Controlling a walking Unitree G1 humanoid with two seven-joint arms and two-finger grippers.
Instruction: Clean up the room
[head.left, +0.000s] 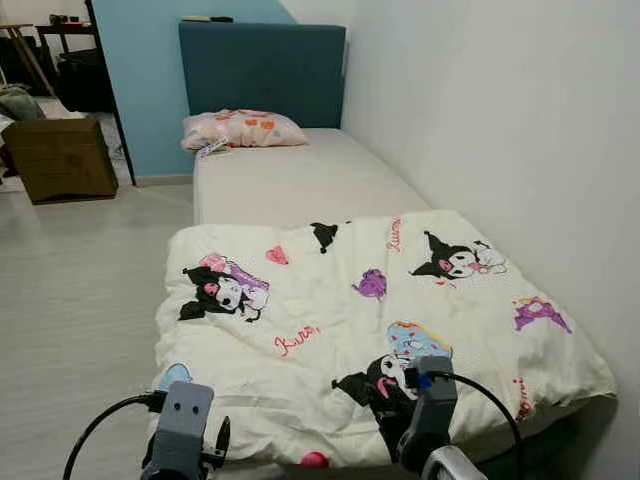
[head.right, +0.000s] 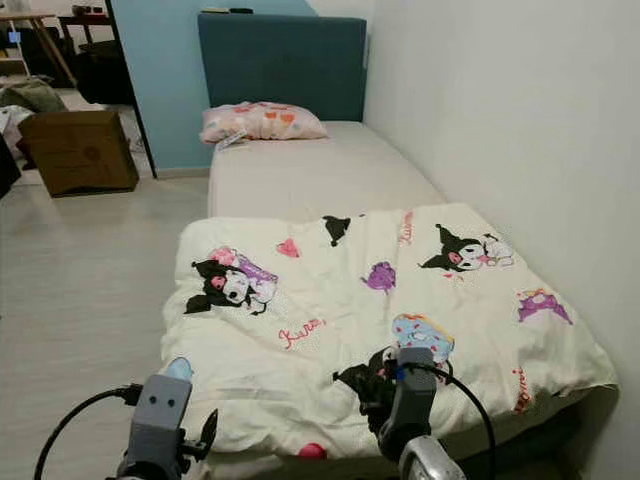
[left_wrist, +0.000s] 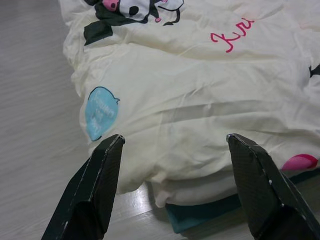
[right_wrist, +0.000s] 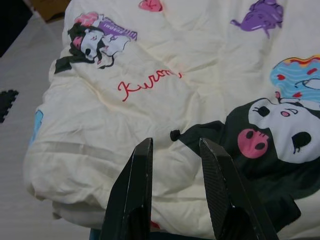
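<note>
The duvet is bunched over the foot half of the bed, its near edge just ahead of both empty claws, left claw wide open, right claw narrower.

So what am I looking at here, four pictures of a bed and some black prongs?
A walking robot stands at the foot of a bed. The two wide pictures come from cameras in its head, looking down. The other two come from cameras on its wrists, looking along each hand's two black fingers. The left gripper is open, the right gripper open more narrowly. Both hover over a cream cartoon-print blanket bunched on the bed's near end; nothing is held. A pillow lies by the headboard, and a cardboard box sits on the floor.
</note>
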